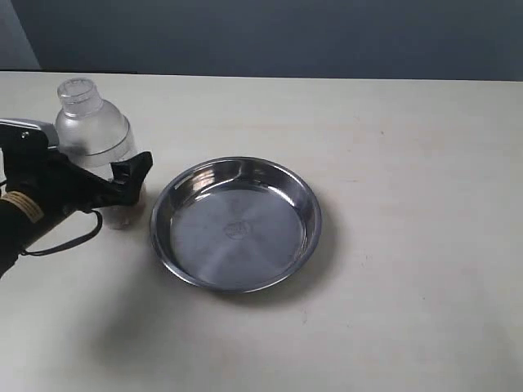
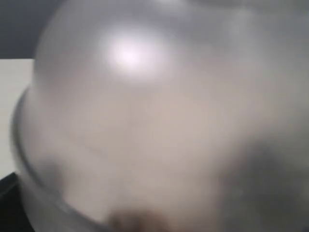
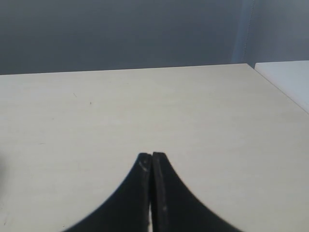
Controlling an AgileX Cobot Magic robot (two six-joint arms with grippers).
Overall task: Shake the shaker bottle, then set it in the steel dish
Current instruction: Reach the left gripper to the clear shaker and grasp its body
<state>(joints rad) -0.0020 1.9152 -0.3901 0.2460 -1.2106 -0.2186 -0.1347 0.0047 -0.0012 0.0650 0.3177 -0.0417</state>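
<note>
Shaker bottle (image 1: pixel 91 131) frosted, domed, by open left tool (image 1: pixel 122 178); steel dish (image 1: pixel 235 223) round, shiny

We see the clear frosted plastic shaker bottle (image 2: pixel 159 125) pressed so close that its blurred, milky wall fills nearly the whole picture. Taking that wall as a dial, a soft white glare (image 2: pixel 128 53) sits toward eleven o'clock, a brownish smudge (image 2: pixel 130 222) shows through at six, and a grey shadow darkens it near four. Past its curved edge at nine o'clock lies a sliver of pale tabletop (image 2: pixel 12 96), with dark blue-grey backdrop (image 2: pixel 17 24) at ten and a black patch (image 2: pixel 7 203), too blurred to identify, at eight.
</note>
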